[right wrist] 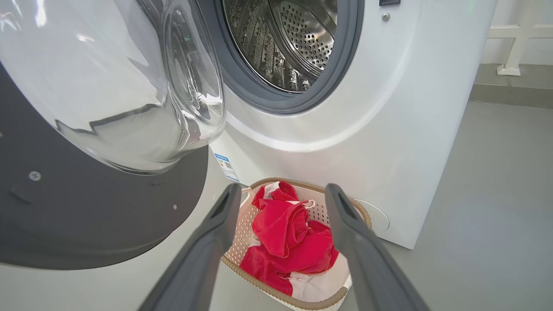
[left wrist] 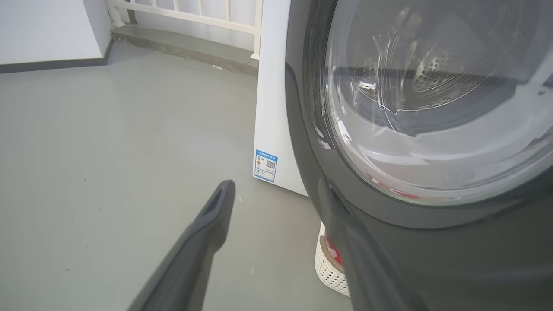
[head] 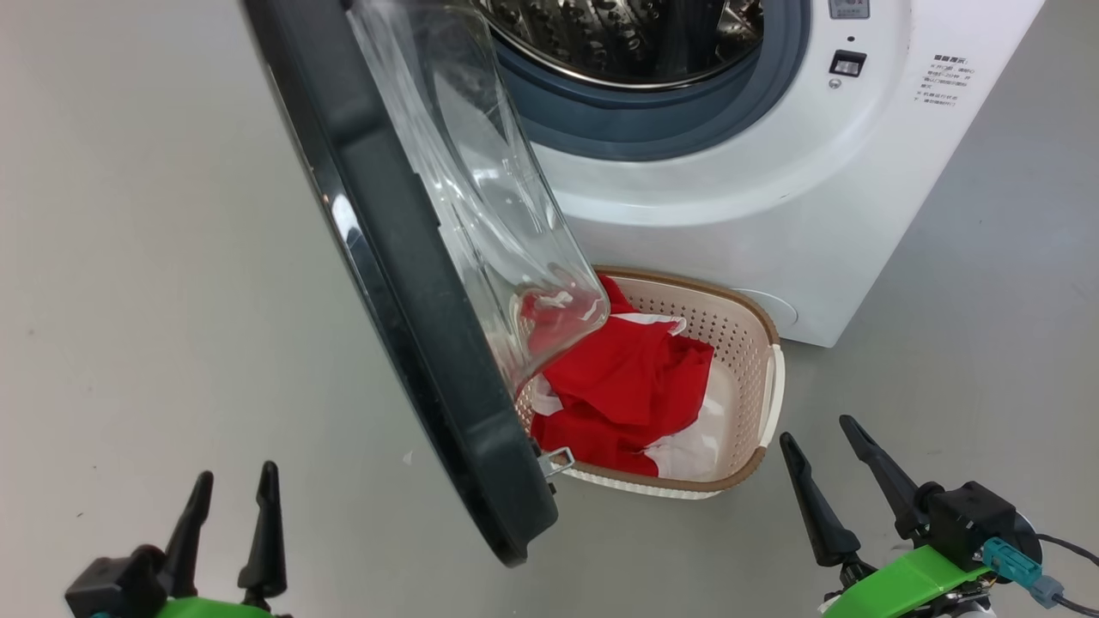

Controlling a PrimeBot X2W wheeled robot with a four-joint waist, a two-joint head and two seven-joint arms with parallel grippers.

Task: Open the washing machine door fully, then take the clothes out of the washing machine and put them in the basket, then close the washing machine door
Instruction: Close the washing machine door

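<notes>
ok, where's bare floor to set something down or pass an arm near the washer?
Bare floor left of the door, ahead of the left gripper; right of the washer and basket, beyond the right gripper. Crowded: the basket with clothes sits tight between door and washer.

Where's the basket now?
Head view, centre: the basket sits on the floor in front of the washing machine, right of the open door, red clothes inside.
</notes>
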